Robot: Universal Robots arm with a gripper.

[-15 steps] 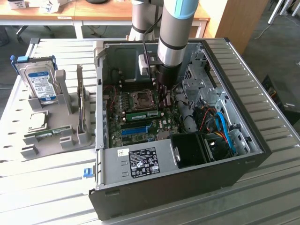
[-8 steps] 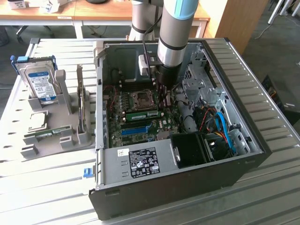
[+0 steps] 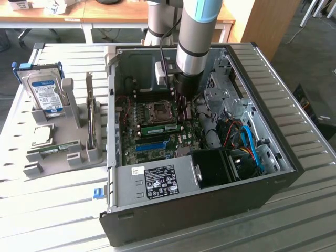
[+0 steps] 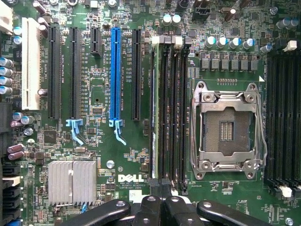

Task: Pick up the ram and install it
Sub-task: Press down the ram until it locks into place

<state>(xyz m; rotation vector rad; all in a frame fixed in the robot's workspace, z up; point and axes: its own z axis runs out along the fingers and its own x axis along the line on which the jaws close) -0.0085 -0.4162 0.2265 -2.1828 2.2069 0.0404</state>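
The arm reaches down into the open computer case (image 3: 252, 173) at the centre of the exterior view, its gripper (image 3: 182, 101) low over the motherboard (image 3: 157, 131), jaws pressed together with nothing between them. The ram (image 3: 158, 128) sits seated in a slot just below the CPU socket (image 3: 158, 111). In the wrist view the gripper (image 4: 162, 207) hangs over the memory slots, where the ram (image 4: 155, 108) stands edge-on beside the blue slot (image 4: 115, 70). A second green stick (image 3: 50, 151) lies in the grey holder (image 3: 68, 142) at left

The ram (image 3: 159, 128) is sitting in a slot beside the socket (image 3: 158, 111), inside the case (image 3: 273, 178).
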